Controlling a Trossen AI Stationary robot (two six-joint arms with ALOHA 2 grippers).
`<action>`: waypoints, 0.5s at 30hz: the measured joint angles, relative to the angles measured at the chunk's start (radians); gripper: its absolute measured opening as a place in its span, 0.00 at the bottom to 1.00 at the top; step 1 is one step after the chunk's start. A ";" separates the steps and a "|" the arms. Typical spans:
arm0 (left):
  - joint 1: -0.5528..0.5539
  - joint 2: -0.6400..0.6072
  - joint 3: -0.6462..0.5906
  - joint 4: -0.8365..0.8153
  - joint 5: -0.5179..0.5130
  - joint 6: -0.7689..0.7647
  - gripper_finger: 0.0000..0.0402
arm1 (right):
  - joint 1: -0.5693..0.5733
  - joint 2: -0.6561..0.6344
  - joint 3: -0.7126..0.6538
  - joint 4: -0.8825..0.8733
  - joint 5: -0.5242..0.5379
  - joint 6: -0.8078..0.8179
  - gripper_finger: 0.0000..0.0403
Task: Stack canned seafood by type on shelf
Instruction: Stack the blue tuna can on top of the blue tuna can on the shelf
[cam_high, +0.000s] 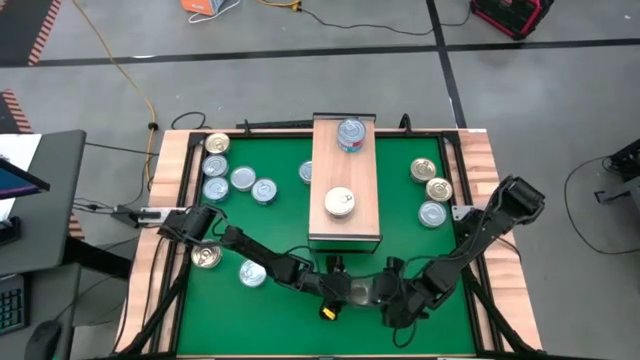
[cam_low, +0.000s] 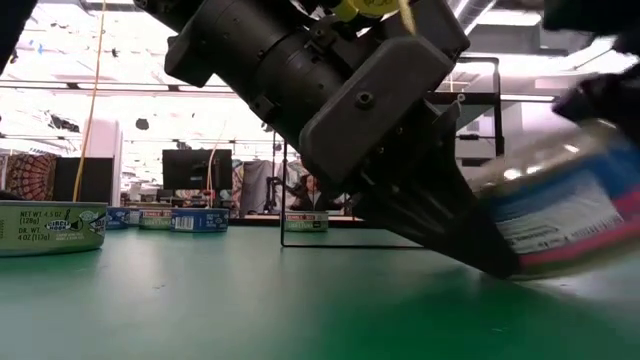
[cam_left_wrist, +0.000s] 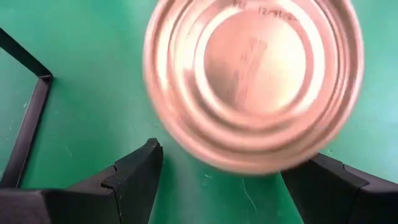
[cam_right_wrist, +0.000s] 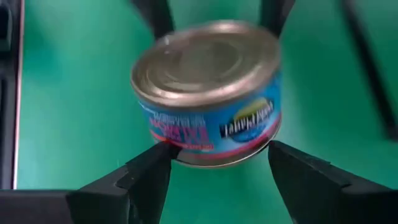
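The can (cam_right_wrist: 208, 93) hangs tilted between both grippers near the mat's front edge: right gripper (cam_right_wrist: 214, 165) grasps it, left gripper (cam_left_wrist: 227, 168) stands released. We judge a handover; next we carry it to the shelf (cam_high: 345, 185).

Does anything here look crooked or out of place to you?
Yes. One blue-labelled can is tipped at an angle instead of lying flat on the green mat. It sits between the left tool and the right tool, in front of the shelf.
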 joint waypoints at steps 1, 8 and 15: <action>0.000 0.000 0.004 -0.008 -0.003 0.000 0.75 | -0.001 -0.013 0.000 0.003 0.019 -0.001 0.72; 0.006 -0.004 0.046 -0.079 -0.041 -0.006 0.75 | -0.011 -0.088 0.002 0.016 0.114 -0.014 0.72; 0.006 -0.005 0.074 -0.134 0.032 -0.004 0.75 | -0.060 -0.068 0.001 0.025 0.103 -0.050 0.72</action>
